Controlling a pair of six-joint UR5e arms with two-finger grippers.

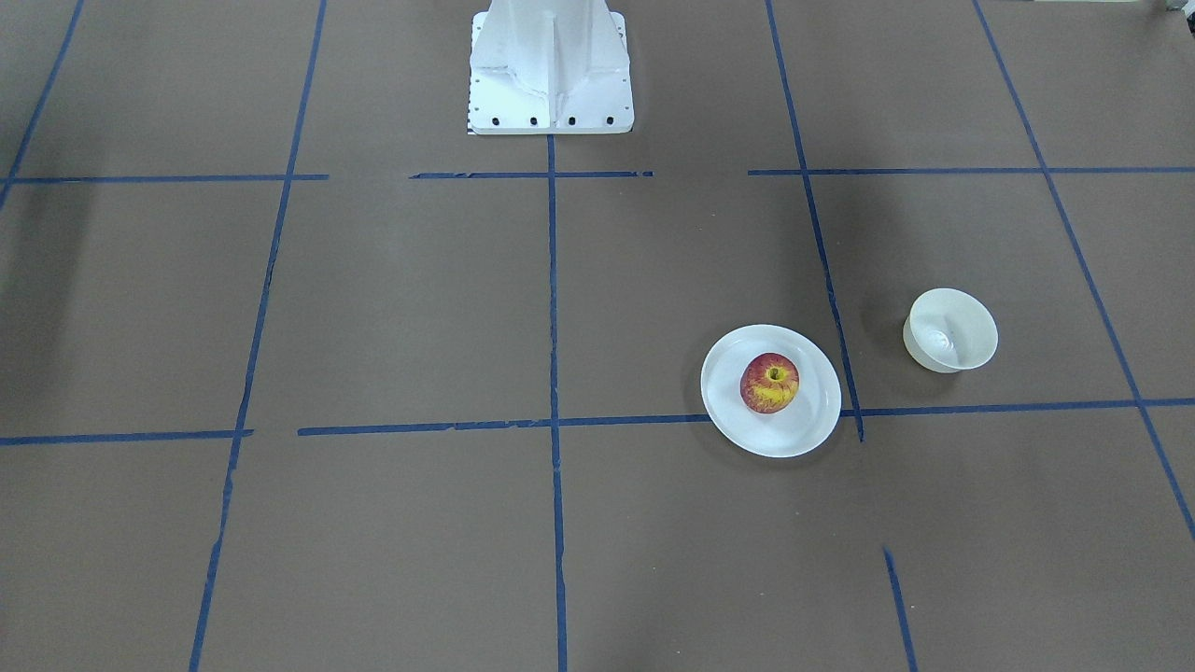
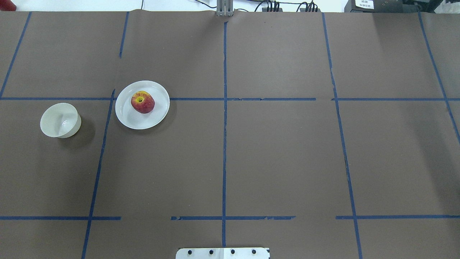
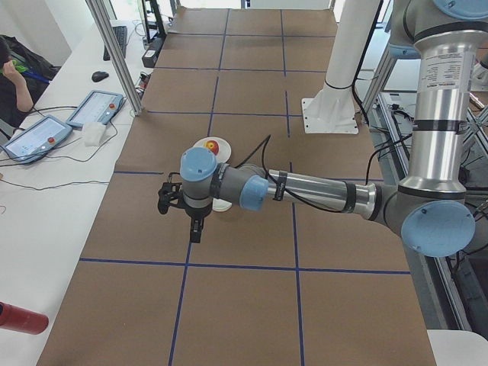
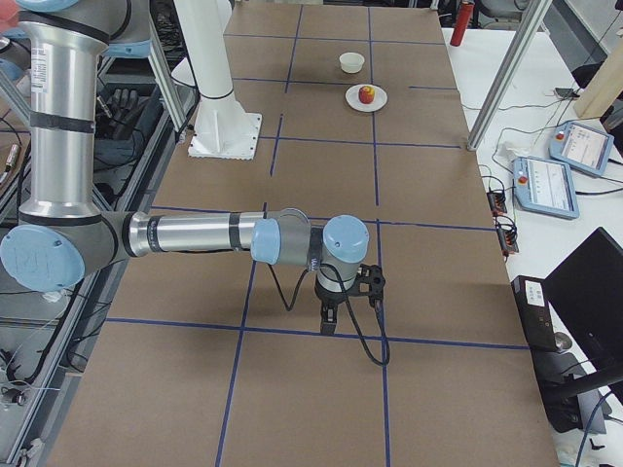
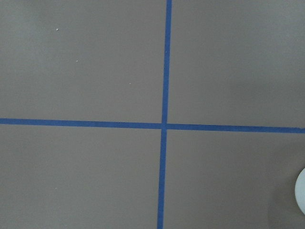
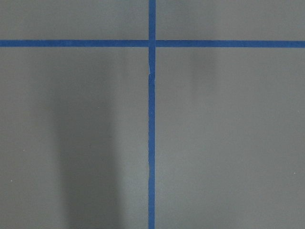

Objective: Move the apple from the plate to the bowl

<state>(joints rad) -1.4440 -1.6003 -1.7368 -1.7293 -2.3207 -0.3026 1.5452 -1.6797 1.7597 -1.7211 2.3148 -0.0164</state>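
Observation:
The red and yellow apple (image 1: 770, 383) lies on the flat white plate (image 1: 805, 431), stem dimple up; both also show in the overhead view, the apple (image 2: 143, 102) on the plate (image 2: 130, 119). The small deep off-white bowl (image 1: 950, 329) stands empty beside the plate, on the robot's left (image 2: 60, 120). My left gripper (image 3: 196, 231) shows only in the exterior left view, pointing down above the table near the bowl; I cannot tell if it is open. My right gripper (image 4: 328, 318) shows only in the exterior right view, far from the plate; I cannot tell its state.
The white robot base (image 1: 551, 65) stands at the table's robot side. Blue tape lines (image 2: 224, 108) grid the brown table cover. A metal post (image 3: 114, 53), tablets (image 3: 95, 108) and a red bottle (image 3: 23, 319) are on the side bench.

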